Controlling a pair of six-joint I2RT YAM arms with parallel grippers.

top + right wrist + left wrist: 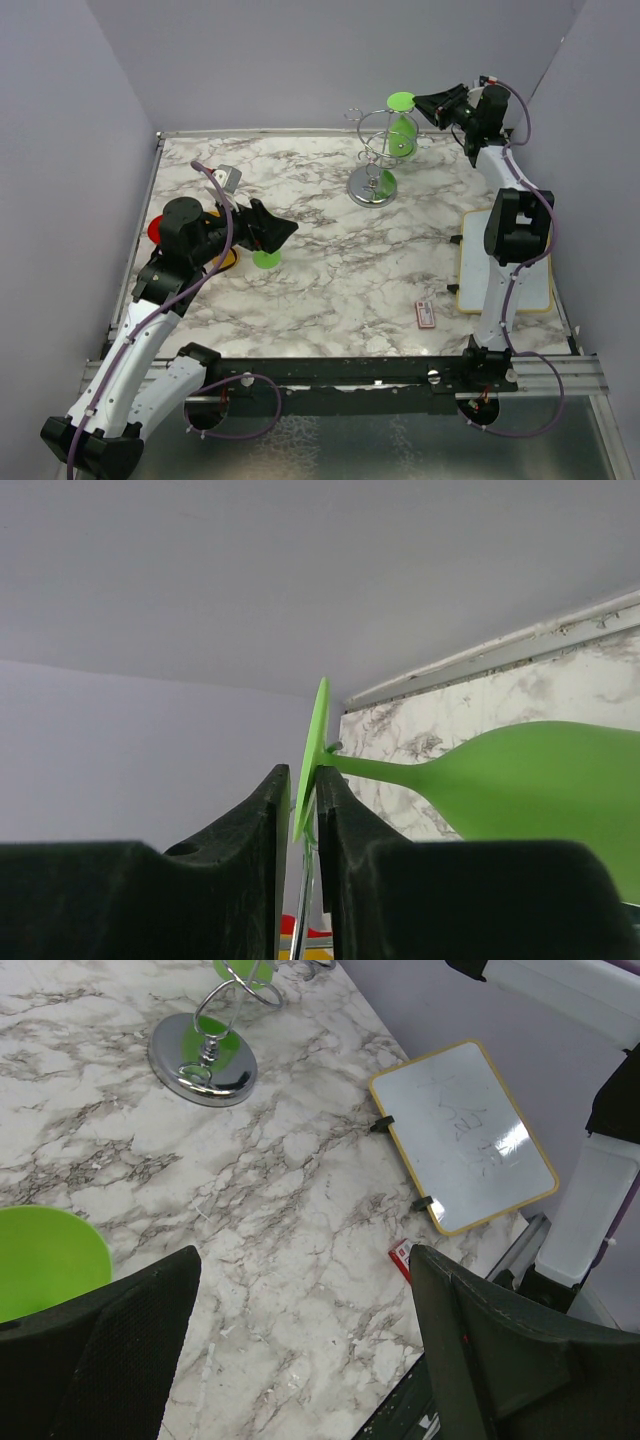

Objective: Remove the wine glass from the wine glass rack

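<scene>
The green wine glass (402,128) hangs upside down on the chrome wine glass rack (372,186) at the back of the marble table, its round foot uppermost. My right gripper (427,104) reaches the foot from the right. In the right wrist view its jaws (303,776) are still slightly open around the thin foot disc of the wine glass (540,780), and a wire of the rack (311,910) runs between the fingers. My left gripper (284,232) hovers open at the left of the table, holding nothing (300,1260). The rack's base (203,1058) lies far ahead of it.
A second green disc (267,259) (45,1260) rests by the left gripper. Red and yellow items (155,232) sit under the left arm. A whiteboard (505,262) (462,1135) lies at the right edge, a small red box (425,314) near the front. Walls enclose three sides.
</scene>
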